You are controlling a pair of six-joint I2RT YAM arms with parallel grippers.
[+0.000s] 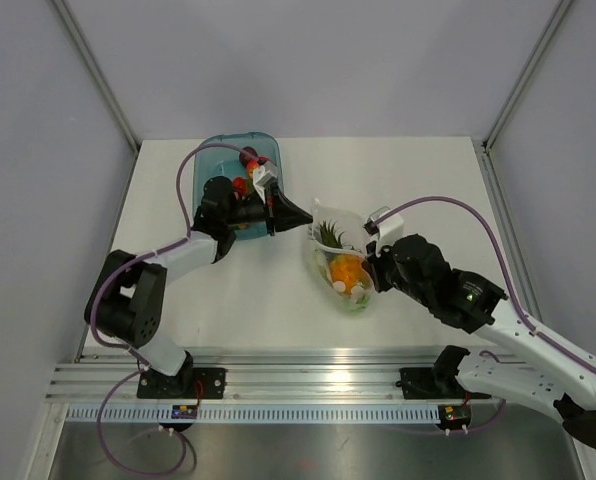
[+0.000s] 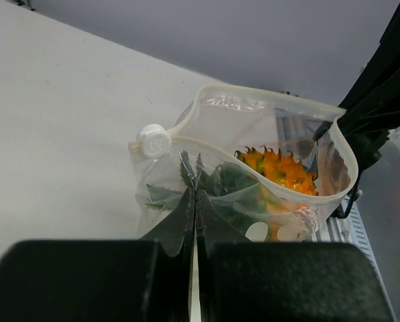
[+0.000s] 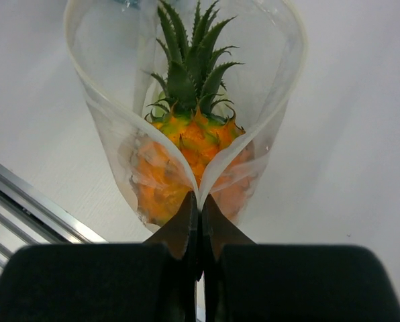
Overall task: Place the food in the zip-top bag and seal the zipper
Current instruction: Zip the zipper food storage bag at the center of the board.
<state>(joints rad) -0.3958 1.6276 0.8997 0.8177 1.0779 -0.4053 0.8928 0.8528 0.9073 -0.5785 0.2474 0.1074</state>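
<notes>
The white tabletop (image 1: 278,300) carries everything; my left arm (image 1: 168,260) reaches in from 7 o'clock and my right arm (image 1: 458,290) from 5 o'clock, and they meet at the bag from opposite sides. The blue tray (image 1: 210,150) sits at 11 o'clock on the tabletop; my left wrist hangs over its 6 o'clock end.

The bag (image 2: 254,117) lies near the centre, a touch toward 3 o'clock, its mouth gaping wide at the 12 o'clock end. My right jaws are pinched tight on its rim at the 3 o'clock side, with both lips of the mouth running together into them. My left jaws are pressed fully together at the 9 o'clock side, tips at the bag's wall just under the rim; whether any film is caught between them I cannot tell.

The pineapple (image 3: 190,144) is inside the bag, green crown toward 11 o'clock, orange body toward 5 o'clock. The zipper (image 2: 267,99) is unsealed, its two strips bowed well apart; the white slider (image 2: 153,141) sits at the end by my left jaws, at 10 o'clock from their tips in the left wrist view. Two small pale pieces (image 2: 257,231) lie in the bag beside the pineapple; a few red pieces (image 1: 248,157) are in the tray.
</notes>
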